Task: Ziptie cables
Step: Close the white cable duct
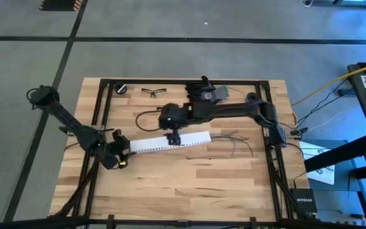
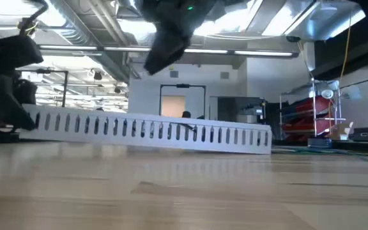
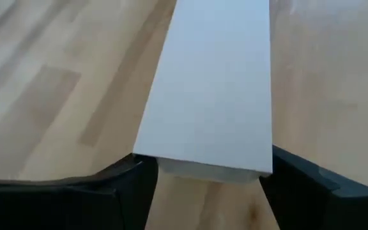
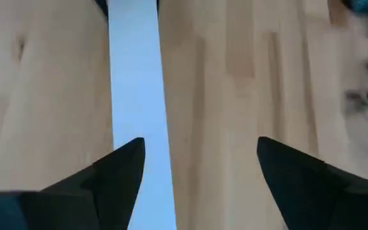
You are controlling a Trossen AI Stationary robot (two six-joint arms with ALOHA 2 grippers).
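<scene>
A long white perforated strip (image 1: pixel 170 141) lies across the middle of the table. It also shows in the low view (image 2: pixel 152 131). My left gripper (image 1: pixel 121 154) is at the strip's left end, shut on it. My right gripper (image 1: pixel 173 135) hangs open above the strip's middle, clear of it (image 2: pixel 165 45). In the right wrist view the strip (image 4: pixel 136 96) runs under one finger. The cables (image 1: pixel 234 137), thin dark wires, lie loose on the wood just right of the strip. No gripper touches them. My left gripper has the strip's left end (image 3: pixel 203 167) between its two fingers (image 3: pixel 130 185), one at each long edge, so the fingers span the strip's width. It comes in low from the table's left, pointing along the strip. The rest of the strip lies on the table toward the right.
Safety glasses (image 1: pixel 154 93), a small black round thing (image 1: pixel 122 89) and a dark device (image 1: pixel 208 93) lie near the far edge. A black metal frame (image 1: pixel 100 102) runs along the table's sides. Bare wood (image 1: pixel 189 184) lies toward the near edge.
</scene>
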